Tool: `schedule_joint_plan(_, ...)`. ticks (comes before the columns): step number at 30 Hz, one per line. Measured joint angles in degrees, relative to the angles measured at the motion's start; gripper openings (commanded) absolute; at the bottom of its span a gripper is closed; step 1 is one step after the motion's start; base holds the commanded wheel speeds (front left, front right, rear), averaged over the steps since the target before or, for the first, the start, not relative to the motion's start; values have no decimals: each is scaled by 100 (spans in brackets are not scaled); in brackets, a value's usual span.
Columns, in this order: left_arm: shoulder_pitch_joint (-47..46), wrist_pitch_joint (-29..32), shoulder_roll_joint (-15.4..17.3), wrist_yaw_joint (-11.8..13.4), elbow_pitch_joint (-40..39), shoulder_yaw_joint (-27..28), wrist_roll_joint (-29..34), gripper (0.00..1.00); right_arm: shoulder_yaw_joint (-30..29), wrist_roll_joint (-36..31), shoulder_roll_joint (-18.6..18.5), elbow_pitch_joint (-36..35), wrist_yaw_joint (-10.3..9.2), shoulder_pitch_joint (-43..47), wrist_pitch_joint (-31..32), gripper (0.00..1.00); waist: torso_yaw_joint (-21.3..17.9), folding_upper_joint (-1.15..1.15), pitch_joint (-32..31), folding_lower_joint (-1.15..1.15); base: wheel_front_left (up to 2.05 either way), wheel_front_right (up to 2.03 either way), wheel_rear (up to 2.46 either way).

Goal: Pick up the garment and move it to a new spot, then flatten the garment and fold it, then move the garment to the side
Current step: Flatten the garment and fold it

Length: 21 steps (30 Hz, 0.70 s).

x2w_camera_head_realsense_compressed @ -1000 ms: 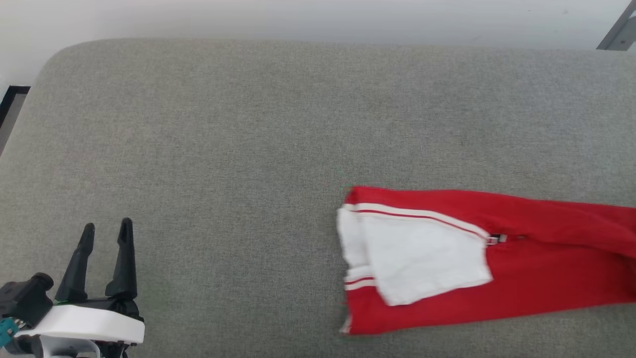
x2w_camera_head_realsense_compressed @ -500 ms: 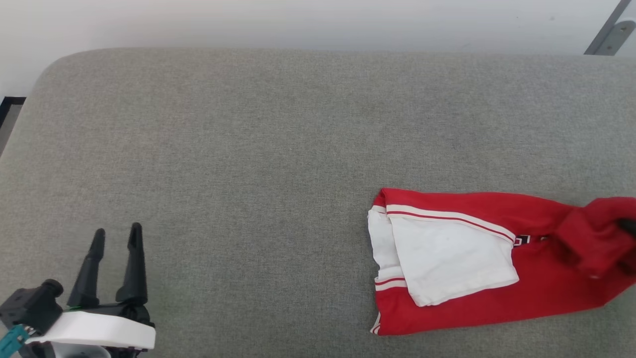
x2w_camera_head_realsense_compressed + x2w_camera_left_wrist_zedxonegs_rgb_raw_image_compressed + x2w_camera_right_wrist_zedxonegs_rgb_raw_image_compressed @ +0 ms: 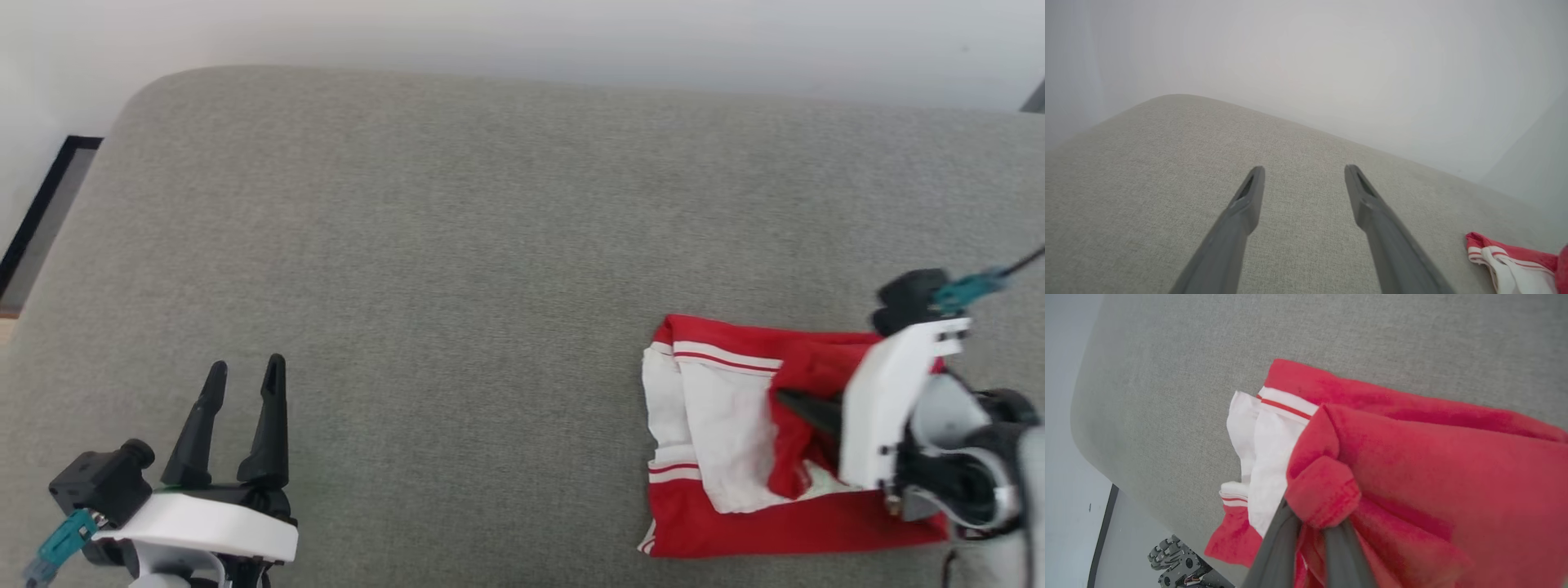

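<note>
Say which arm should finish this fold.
Right: the right gripper is shut on a red flap of the garment; the left gripper is open, well clear of it over the cushion.

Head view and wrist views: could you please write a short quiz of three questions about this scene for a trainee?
1. True or false: the left hand is open and apart from the red shirt.
2. What does the right hand grip? A. the white panel B. a red fold of the shirt C. nothing
3. Fill in: the shirt lies on the grey fabric surface, toward the robot's ____ side.
Key: 1 true; 2 B; 3 right.
</note>
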Motion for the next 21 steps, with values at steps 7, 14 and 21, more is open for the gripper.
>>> schedule_joint_plan(7, -74, 0, 2, 0, 67, -102, -77, 100, 541, -119, 25, 721, 0, -264, -422, 100, 211, 0, -43, 0, 0, 0, 0)
schedule_joint_plan(14, -40, -1, 49, 0, 158, -35, -181, 100, 500, 113, -118, 515, 0, -302, -554, 100, 162, 0, -150, 0, 0, 0, 0)
schedule_joint_plan(21, 48, 0, 98, 0, 148, 200, -220, 100, 131, 115, -424, -321, 1, -182, -993, 100, -125, 0, -240, 0, 0, 0, 0)
